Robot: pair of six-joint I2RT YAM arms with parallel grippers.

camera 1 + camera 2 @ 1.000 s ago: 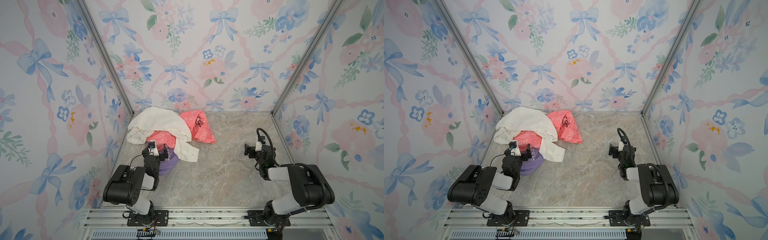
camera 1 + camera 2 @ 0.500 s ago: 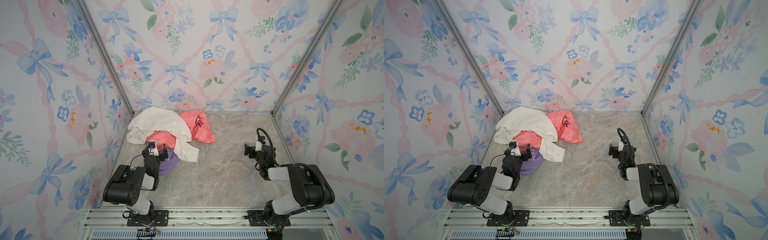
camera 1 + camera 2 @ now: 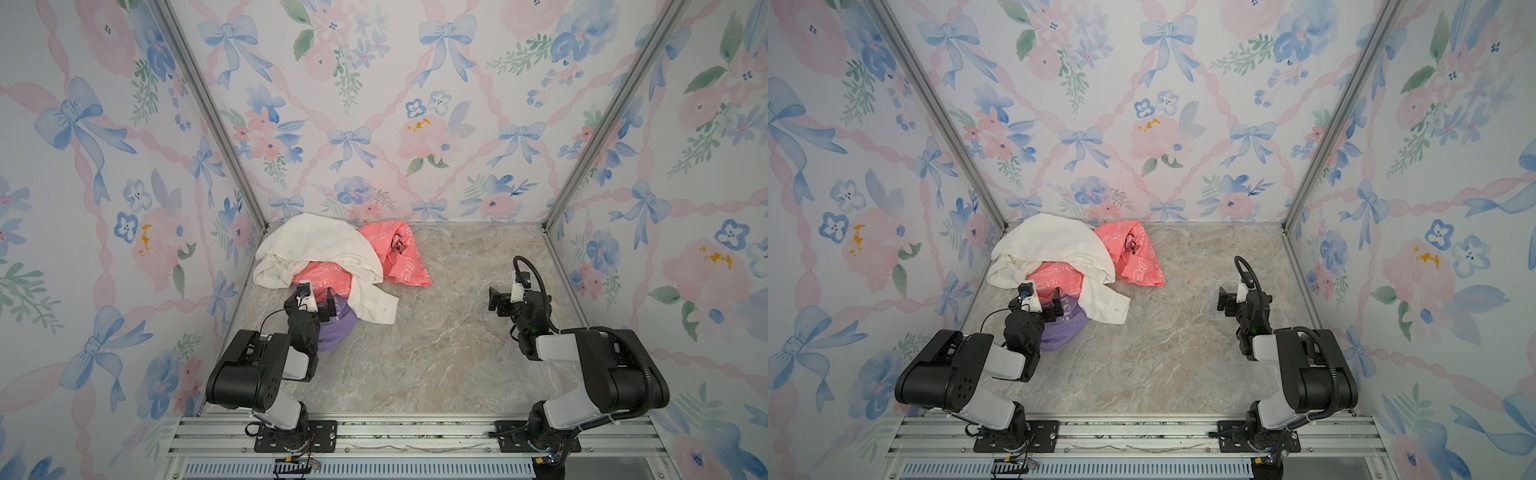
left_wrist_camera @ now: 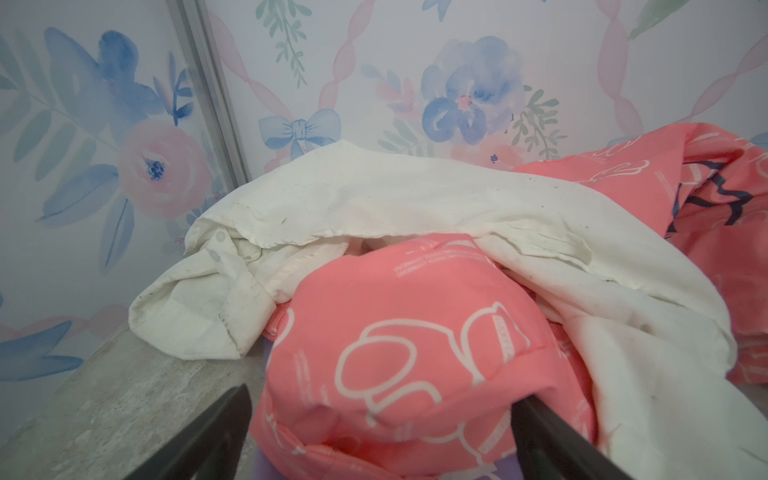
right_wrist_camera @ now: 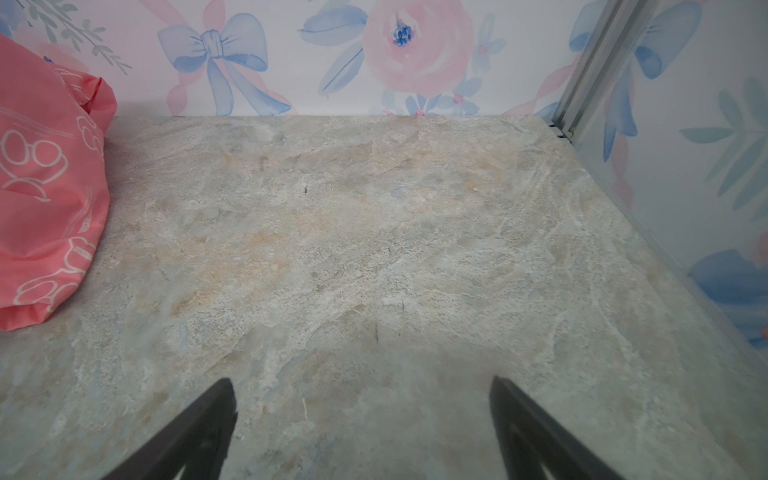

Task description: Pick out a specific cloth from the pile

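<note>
The pile lies at the back left corner in both top views. A cream-white shirt [image 3: 316,245] [image 3: 1050,243] drapes over a coral-pink cloth [image 3: 399,257] [image 4: 399,332]. The lavender cloth [image 3: 338,328] [image 3: 1065,328] pokes out at the pile's near edge, mostly under my left wrist. Only slivers of the lavender cloth [image 4: 262,467] show in the left wrist view. My left gripper [image 3: 322,303] [image 4: 382,399] is open, its jaws standing either side of a pink fold just above the lavender. My right gripper [image 3: 500,301] [image 5: 361,395] is open over bare floor, holding nothing.
Floral walls with metal corner posts [image 3: 208,112] close in the stone-look floor [image 3: 436,345] on three sides. The pink cloth's edge [image 5: 45,187] shows beside the right gripper's view. A metal rail [image 3: 395,436] runs along the front.
</note>
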